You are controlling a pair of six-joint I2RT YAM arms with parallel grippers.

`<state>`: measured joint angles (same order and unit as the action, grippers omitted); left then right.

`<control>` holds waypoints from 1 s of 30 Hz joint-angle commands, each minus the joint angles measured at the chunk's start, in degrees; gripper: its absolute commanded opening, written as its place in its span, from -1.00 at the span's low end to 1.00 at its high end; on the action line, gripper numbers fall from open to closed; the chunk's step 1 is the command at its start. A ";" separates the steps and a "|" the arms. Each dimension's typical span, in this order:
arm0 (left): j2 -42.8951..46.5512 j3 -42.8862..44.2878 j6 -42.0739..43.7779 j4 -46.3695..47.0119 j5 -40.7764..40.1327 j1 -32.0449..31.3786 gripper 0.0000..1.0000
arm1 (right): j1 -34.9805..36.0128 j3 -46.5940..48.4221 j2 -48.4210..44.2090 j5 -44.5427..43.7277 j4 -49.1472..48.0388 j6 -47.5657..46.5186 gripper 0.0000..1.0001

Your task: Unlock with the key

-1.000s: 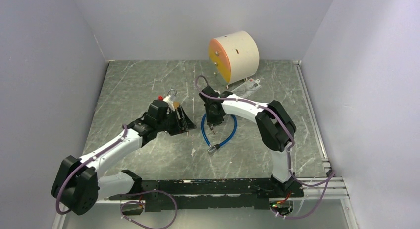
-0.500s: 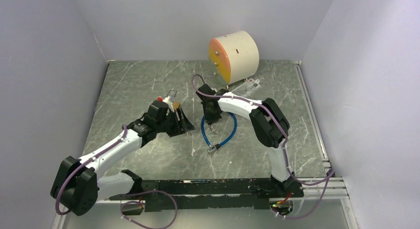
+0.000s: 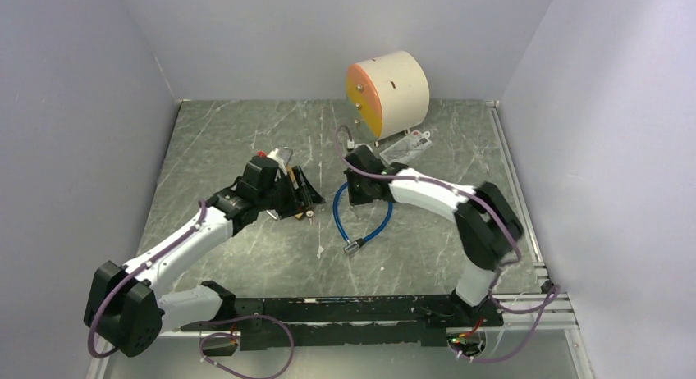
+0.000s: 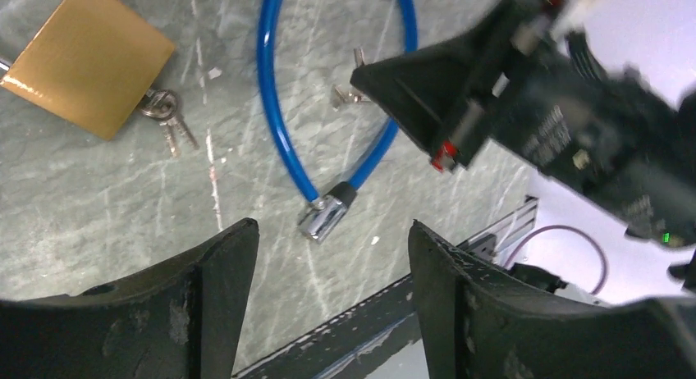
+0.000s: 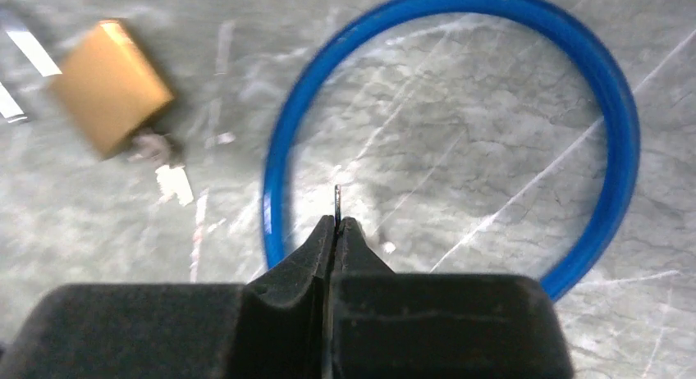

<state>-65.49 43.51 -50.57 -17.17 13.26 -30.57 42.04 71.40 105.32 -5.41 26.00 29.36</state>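
A brass padlock [image 4: 90, 59] lies on the grey marble floor with a small bunch of keys [image 4: 164, 115] at its lower edge. In the right wrist view the padlock [image 5: 111, 85] is at upper left. My right gripper [image 5: 335, 221] is shut on a thin key [image 5: 336, 198], seen edge-on, above the blue cable loop [image 5: 611, 108]. From the left wrist, that key [image 4: 349, 90] shows at the right gripper's tip. My left gripper [image 4: 328, 256] is open and empty to the left of the cable's metal end [image 4: 324, 216]. In the top view the left gripper [image 3: 299, 194] covers most of the padlock.
A cream cylinder with an orange face [image 3: 390, 88] stands at the back, with a white card [image 3: 408, 143] lying in front of it. The blue cable [image 3: 363, 219] lies between the two arms. Walls close in the floor on three sides, and a black rail [image 3: 345, 309] runs along the near edge.
My right gripper has closed fully on the key, and its arm has swung out to the right. The left gripper has opened a little wider and shifted slightly toward the back.
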 commanded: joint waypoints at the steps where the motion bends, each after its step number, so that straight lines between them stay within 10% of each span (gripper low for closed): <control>1: 0.38 7.40 -4.53 -4.52 -2.16 0.39 0.44 | 0.13 -8.54 -14.68 4.37 -18.60 -5.42 -1.00; 11: -3.05 16.14 -10.57 -7.05 -1.72 0.86 0.49 | 3.07 -18.21 -29.31 13.79 -35.85 -11.60 -1.00; 25: -4.60 14.44 -10.06 -3.74 0.07 0.86 -0.06 | 5.06 -15.15 -27.67 17.40 -35.93 -14.54 -1.00; 30: -5.17 13.88 -10.35 -3.09 1.74 0.90 0.07 | 5.11 -14.83 -27.21 18.49 -36.02 -14.52 -1.00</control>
<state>-70.78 57.84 -61.34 -22.81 13.34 -29.82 46.61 53.60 78.02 10.85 -6.57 15.84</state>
